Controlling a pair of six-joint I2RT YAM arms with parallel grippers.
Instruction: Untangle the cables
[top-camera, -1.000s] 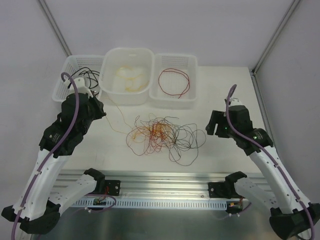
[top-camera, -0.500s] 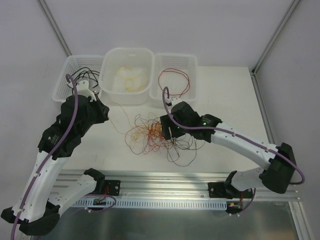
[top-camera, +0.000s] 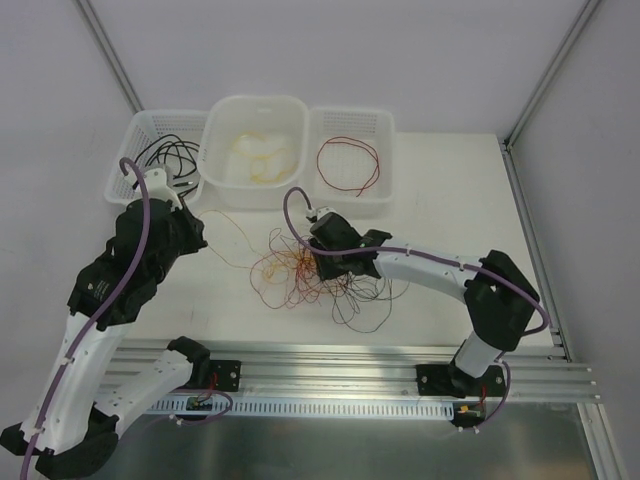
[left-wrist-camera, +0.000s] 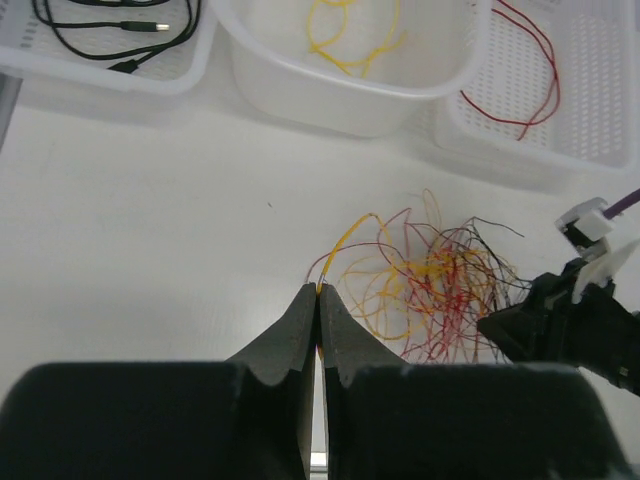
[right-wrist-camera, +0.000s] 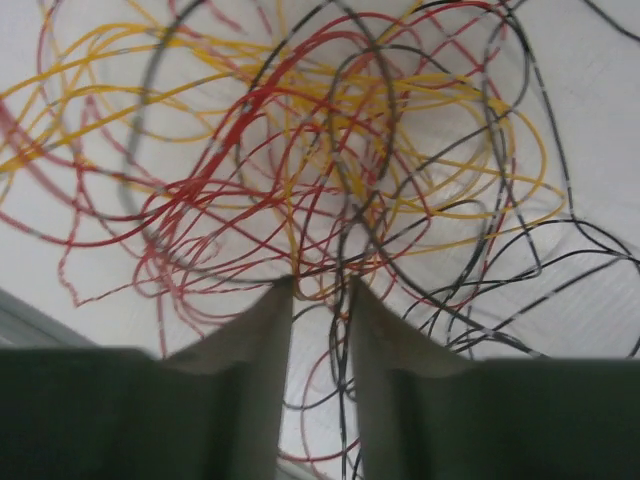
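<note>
Starting at the near edge: left gripper (left-wrist-camera: 318, 291) is clamped tight on one yellow strand (left-wrist-camera: 343, 237), which rises from the fingertips and runs right into the tangle (top-camera: 325, 275). Overhead, that strand was already strung between the left arm and the pile a second ago. The left arm has only shifted a little toward the near edge of the bench (top-camera: 450, 200).

Big change is the right arm. One second back it was parked just beside the right end of the wires. Half a second back it had swung in over the pile's right side. Now the right gripper (right-wrist-camera: 318, 288) sits over the middle of the pile, pointing down into it. Its fingers stand slightly apart with a narrow gap, red and black strands crossing there. I can't tell whether any is pinched.

Tangle is mid-bench: red, yellow and black loops, roughly where it was.

Far edge, unchanged: left basket (top-camera: 150, 114) holding black cables (top-camera: 170, 152), middle tub (top-camera: 255, 100) holding a yellow cable (top-camera: 262, 165), right basket (top-camera: 350, 112) holding a red cable (top-camera: 348, 165).
</note>
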